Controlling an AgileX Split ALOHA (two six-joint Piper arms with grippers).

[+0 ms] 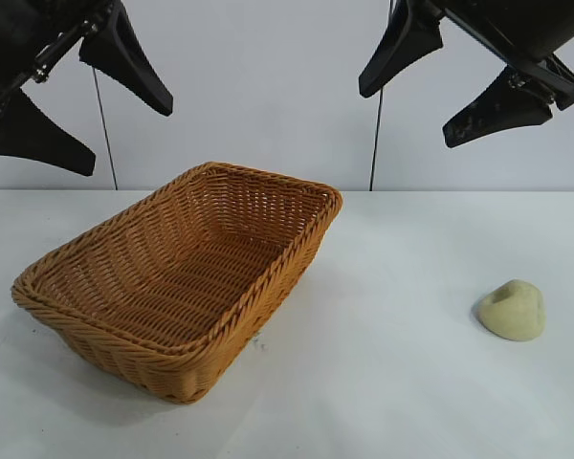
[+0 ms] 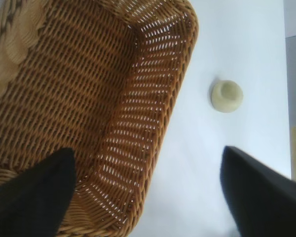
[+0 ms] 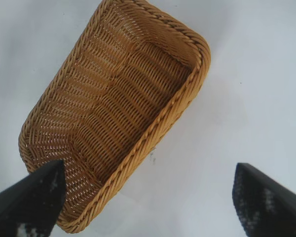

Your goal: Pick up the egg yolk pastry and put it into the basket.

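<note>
The basket point(image 1: 177, 287) sits on the left half of the white table point(image 1: 392, 382), set at an angle so one corner points toward the near edge and another toward the back wall. Its braided rim runs unbroken all round, and its sloped wicker sides open upward onto a flat, ribbed woven floor with nothing in it. The weave is orange-tan, tight on the floor and looser on the walls, where light shows through the gaps in the left wrist view.

The pastry point(image 1: 511, 310) lies on the table well to the right of the basket, apart from it, with a wide strip of bare white surface between the two. It is a small pale yellow-cream lump, rounded and matte, with a slight crease on top. It lies near the right border of the exterior view, with bare table in front of it.

Both arms hang high above the table, near the back. The left hand point(image 1: 77, 96) hovers above the basket's left side, its black tapered fingers spread wide and holding nothing. The right hand point(image 1: 450, 81) hovers above the open table between basket and pastry, fingers likewise spread and empty.
</note>
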